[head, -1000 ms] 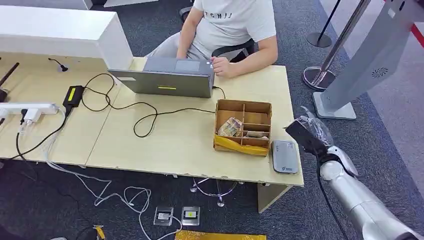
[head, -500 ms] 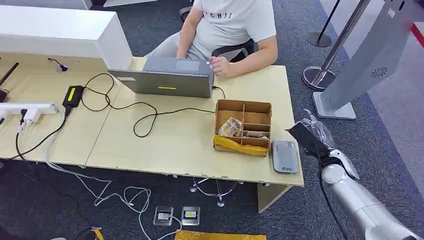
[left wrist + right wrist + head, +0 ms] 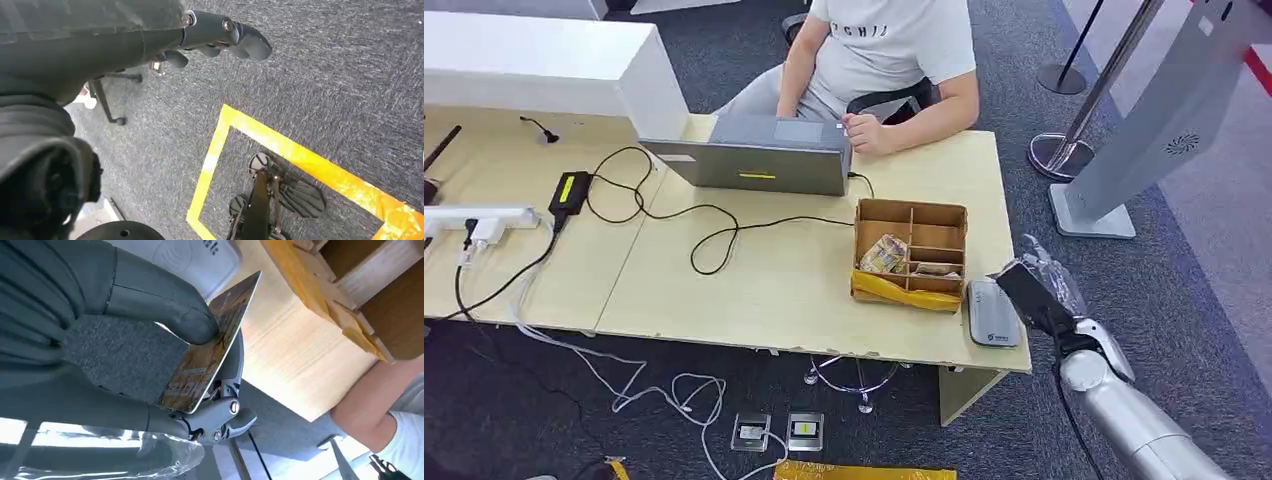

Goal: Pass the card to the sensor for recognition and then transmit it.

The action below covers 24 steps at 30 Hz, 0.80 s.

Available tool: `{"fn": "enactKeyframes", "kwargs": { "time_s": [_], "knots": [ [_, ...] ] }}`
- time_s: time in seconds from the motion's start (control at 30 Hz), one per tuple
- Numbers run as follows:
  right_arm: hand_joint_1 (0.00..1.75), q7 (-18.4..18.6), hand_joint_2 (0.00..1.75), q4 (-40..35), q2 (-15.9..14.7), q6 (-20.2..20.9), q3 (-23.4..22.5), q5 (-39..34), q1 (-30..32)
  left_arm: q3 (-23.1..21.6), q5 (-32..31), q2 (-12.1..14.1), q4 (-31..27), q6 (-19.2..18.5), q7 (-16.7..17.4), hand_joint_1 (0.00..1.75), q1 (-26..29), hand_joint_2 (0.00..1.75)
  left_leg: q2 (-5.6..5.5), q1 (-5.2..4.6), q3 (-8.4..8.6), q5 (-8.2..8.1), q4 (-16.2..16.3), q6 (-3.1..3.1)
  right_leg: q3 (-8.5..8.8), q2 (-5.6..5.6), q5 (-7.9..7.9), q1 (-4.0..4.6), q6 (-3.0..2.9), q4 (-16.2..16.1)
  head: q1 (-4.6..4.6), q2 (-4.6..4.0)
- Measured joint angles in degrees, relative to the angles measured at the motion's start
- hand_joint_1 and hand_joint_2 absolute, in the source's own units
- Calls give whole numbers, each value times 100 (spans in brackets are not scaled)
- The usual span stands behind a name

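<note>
The card (image 3: pixel 215 350) is pinched by the right hand (image 3: pixel 115 325) just beside the grey sensor (image 3: pixel 992 313) — the left hand (image 3: pixel 220 42) (fingers loosely curled) holds nothing.

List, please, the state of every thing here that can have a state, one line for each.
card: pinched in the right hand, near the card reader
card reader: flat on the desk, nothing on it
left hand: holds nothing, over the carpet
cardboard box: open, divided, items inside
laptop: open, a person using it
</note>
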Motion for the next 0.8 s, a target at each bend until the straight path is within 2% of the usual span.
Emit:
{"fn": "enactKeyframes", "kwargs": {
  "time_s": [0.4, 0.63, 0.8],
  "knots": [
    [175, 238, 175, -479, 11, 256, 129, -59, 291, -52, 81, -13, 0, 2, 0, 0, 11, 0, 1, 0, 1, 0, 0, 0, -1, -1, 0, 0, 0, 0, 0, 2],
    [175, -11, 175, -277, -35, 297, 131, -306, 292, -153, 227, -15, 0, 44, 7, 0, 15, 0, 1, 0, 0, 0, 0, 0, 0, -2, 0, -1, 0, -1, 0, 2],
    [175, -37, 175, -177, -44, 297, 131, -317, 293, -186, 240, -15, 0, 50, 7, 0, 14, 0, 2, 0, 0, 0, 0, 0, -2, 1, 0, 0, 0, -1, 0, 2]
  ]
}}
